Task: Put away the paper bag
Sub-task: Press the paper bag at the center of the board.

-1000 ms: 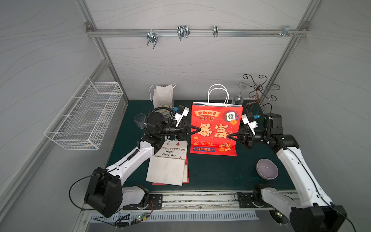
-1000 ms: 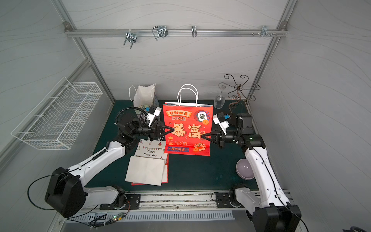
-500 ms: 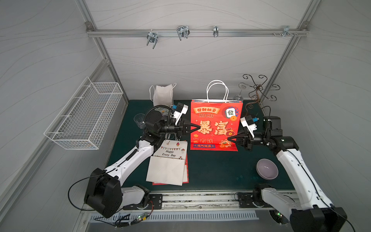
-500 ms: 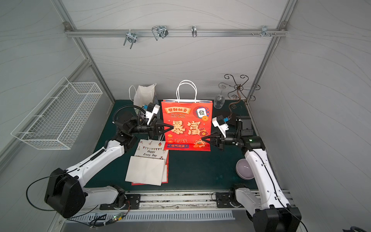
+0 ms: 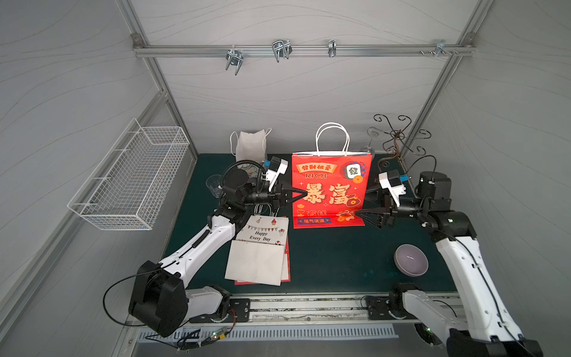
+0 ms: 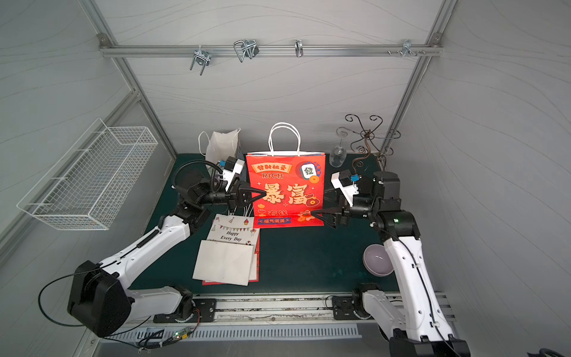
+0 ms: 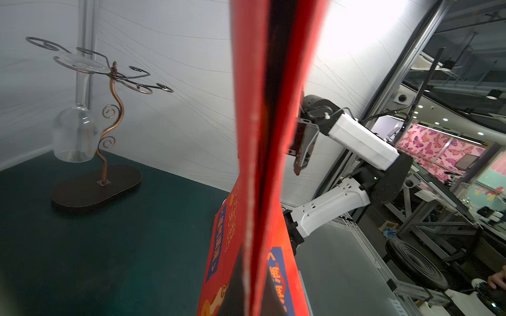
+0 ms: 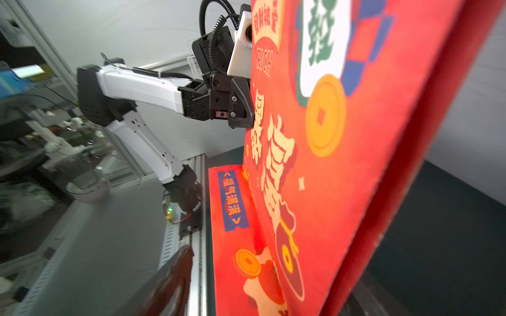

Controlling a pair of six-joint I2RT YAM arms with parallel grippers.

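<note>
One red paper bag [image 5: 330, 185] was held upright in the air above the green mat [image 5: 324, 262].
The left gripper [image 5: 304, 194] was clamped tight on its left edge; the right gripper [image 5: 361, 203] had its jaws wide about the lower right edge, touching or not I could not tell.

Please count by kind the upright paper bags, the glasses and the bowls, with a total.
Upright bags: 2, red paper bag and white paper bag
Glasses: 2, wine glass and clear cup
Bowls: 1, purple bowl
Total: 5
</note>
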